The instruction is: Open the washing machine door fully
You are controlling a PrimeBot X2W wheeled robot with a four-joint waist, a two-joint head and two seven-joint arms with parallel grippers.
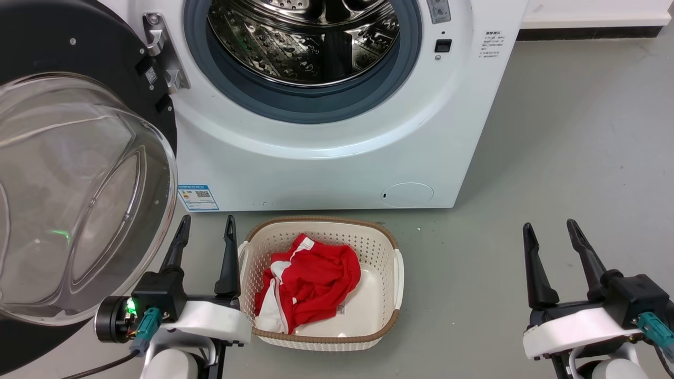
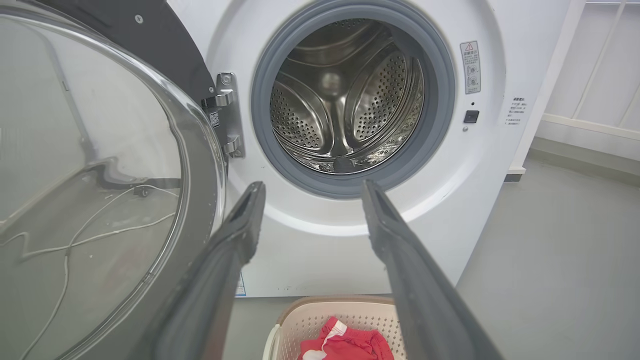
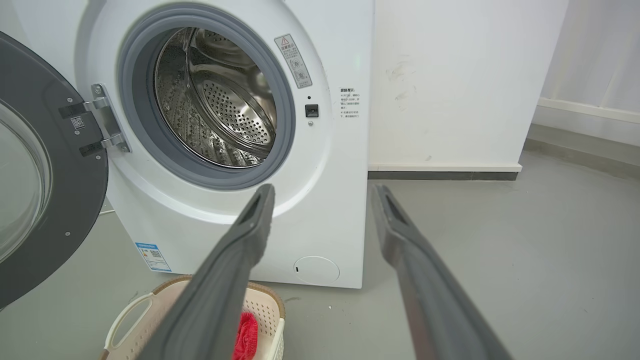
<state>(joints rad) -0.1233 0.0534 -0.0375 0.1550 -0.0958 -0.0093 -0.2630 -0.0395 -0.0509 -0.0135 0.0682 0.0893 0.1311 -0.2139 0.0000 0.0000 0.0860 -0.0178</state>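
The large round glossy black washing machine door [image 1: 79, 184], with its bulging clear glass window, is being seen swung far out to the left of the big white front-loading washing machine [image 1: 326, 163]. It is hanging on the metal hinge [image 1: 163, 58] at the left edge of the opening, and the perforated steel drum [image 1: 305, 37] is being left wholly uncovered. The task is being judged as done, or very nearly so.

Some risk is being noted from here. The glass bowl is lying just beside the left gripper [image 1: 207, 221], so by a careless lift or leftward turn of that arm the door could be knocked toward closing, or the hinge strained. The white perforated plastic laundry basket [image 1: 392, 247], with a red and white garment [image 1: 310, 284] in it, is standing on the grey floor [image 1: 579, 131] near the machine's front edge. It is just beside the same gripper and could be shoved aside.

The left gripper's fingers are being held moderately apart, released, with nothing grasped; whether the nearer finger is grazing the glass cannot be told. The right gripper [image 1: 549, 226], well apart from the machine, is being held parted alike and empty.
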